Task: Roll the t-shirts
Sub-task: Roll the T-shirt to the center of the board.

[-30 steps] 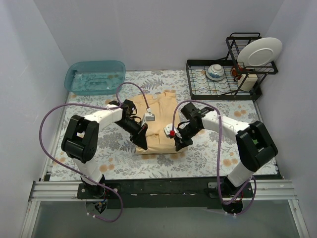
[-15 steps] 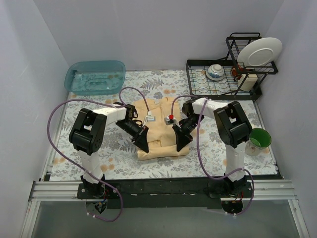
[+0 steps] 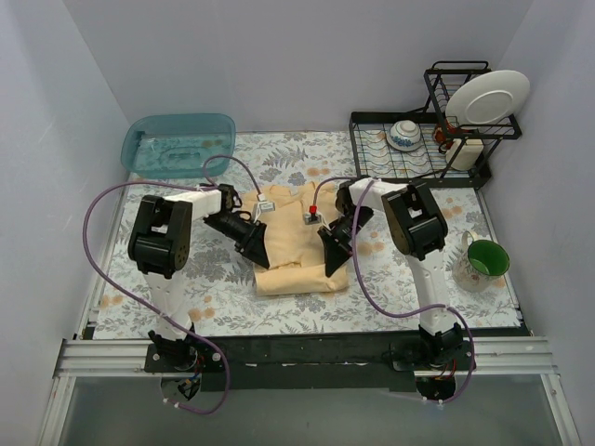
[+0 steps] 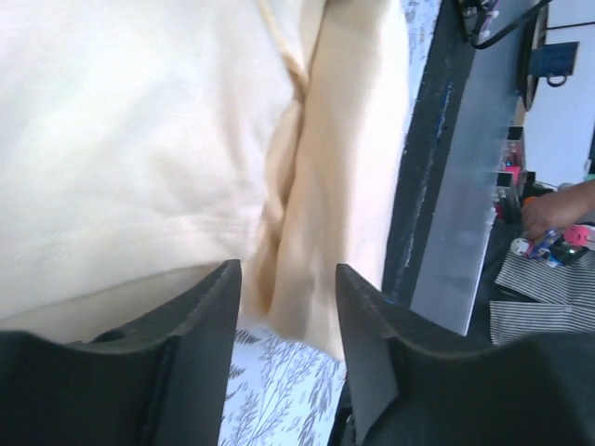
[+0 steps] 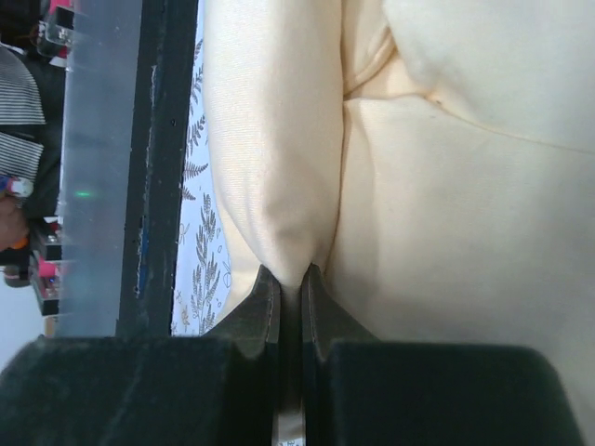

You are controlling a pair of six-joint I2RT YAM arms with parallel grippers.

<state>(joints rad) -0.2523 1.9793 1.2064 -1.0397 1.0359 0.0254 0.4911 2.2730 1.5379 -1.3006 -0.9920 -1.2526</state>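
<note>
Floral-patterned worktop (image 3: 232, 311) carries the t-shirt (image 3: 299, 249), a pale yellow-beige bundle lying crumpled between the two sets of jaws, with its near edge turned over into a thick fold. The right jaws are clenched on a pinch of that fold, and cloth bulges out just ahead of their tips. The left jaws stand released and parted, the shirt's left edge lying just ahead of them and showing through their gap. Behind each set, the left arm (image 3: 163, 237) and right arm (image 3: 414, 223) bend in from the sides. Well beyond the left jaws sits a blue tub (image 3: 178, 144). Far past the right jaws stands a dish rack (image 3: 372, 167) with a bowl (image 3: 405, 135) and plate (image 3: 488, 98). A green cup (image 3: 488, 258) stands off to their right.
</note>
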